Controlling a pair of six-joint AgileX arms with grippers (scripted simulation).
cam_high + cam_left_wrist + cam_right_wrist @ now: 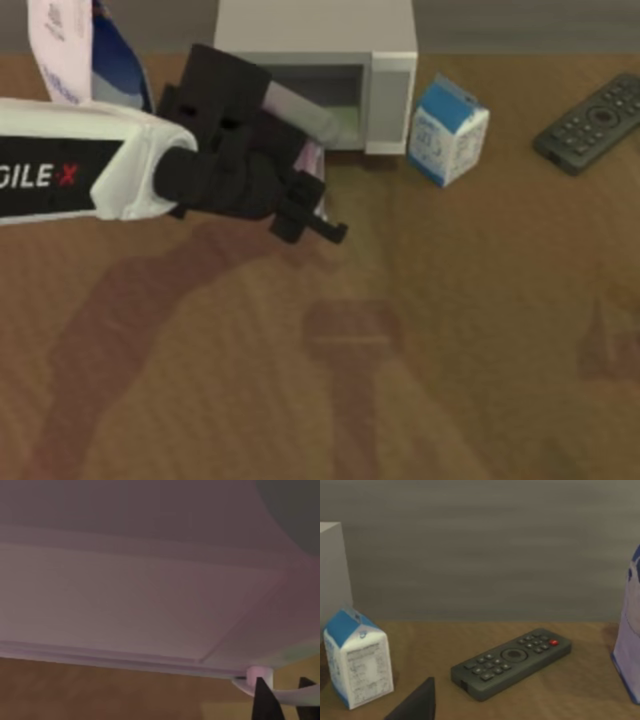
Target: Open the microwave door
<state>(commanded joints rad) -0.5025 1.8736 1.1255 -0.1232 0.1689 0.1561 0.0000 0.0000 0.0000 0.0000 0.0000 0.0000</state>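
The silver microwave (pixel 330 30) stands at the back middle of the table. Its door (pixel 300 108) is swung partly out toward the front, and the cavity (pixel 345 95) shows behind it. My left gripper (pixel 315 205) is at the door's free edge, shut on the handle strip. In the left wrist view the pale door (pixel 125 595) fills most of the picture, and the handle (pixel 295 694) runs between the dark tips of my left gripper (pixel 287 702). My right gripper (pixel 415 706) is outside the top view and shows only as a dark sliver in its own wrist view.
A blue-and-white milk carton (pixel 447 130) stands just right of the microwave, with a dark remote (pixel 590 122) farther right. A blue-and-white bag (pixel 85 50) stands at the back left behind my left arm. The carton (pixel 360 657) and remote (pixel 512 662) lie ahead of the right wrist.
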